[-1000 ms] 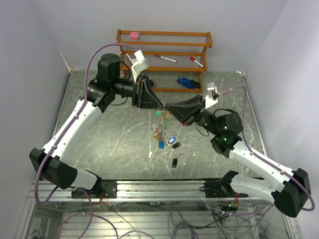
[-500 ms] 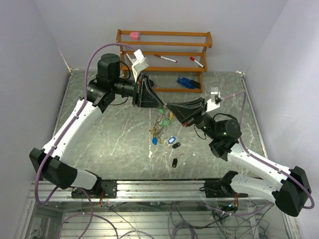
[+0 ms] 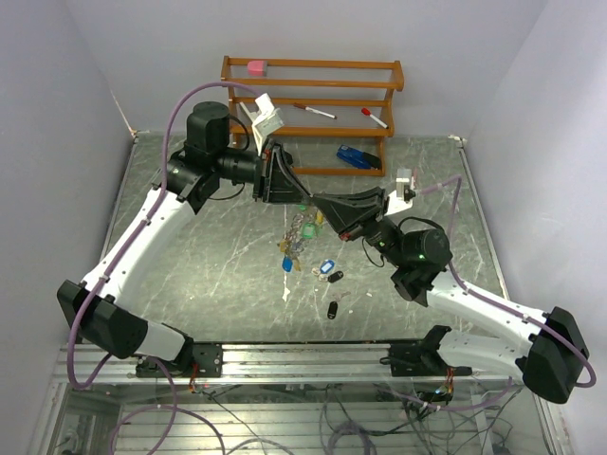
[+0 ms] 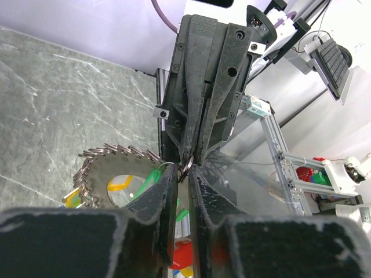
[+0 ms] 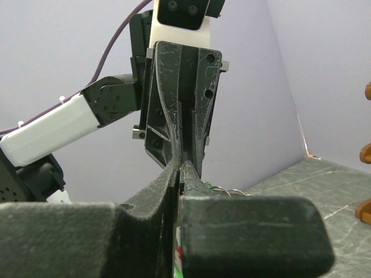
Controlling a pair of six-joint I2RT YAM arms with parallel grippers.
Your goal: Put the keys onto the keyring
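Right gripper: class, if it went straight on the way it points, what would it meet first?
The left gripper, almost tip to tip with the right gripper; both seem shut on the keyring between them.

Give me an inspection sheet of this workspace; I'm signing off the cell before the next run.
Surface: grey veined table.
Job's things: keyring hangs with its tags between the arms; loose keys lie on the table below.
Clutter: wooden rack at the back holds pens, a pink block, a blue item.
Grippers: left gripper and right gripper meet tip to tip, both shut on the keyring.
Cables: purple cables run along both arms; loose wiring below the near edge.
Surroundings: plain walls, nothing else seen.
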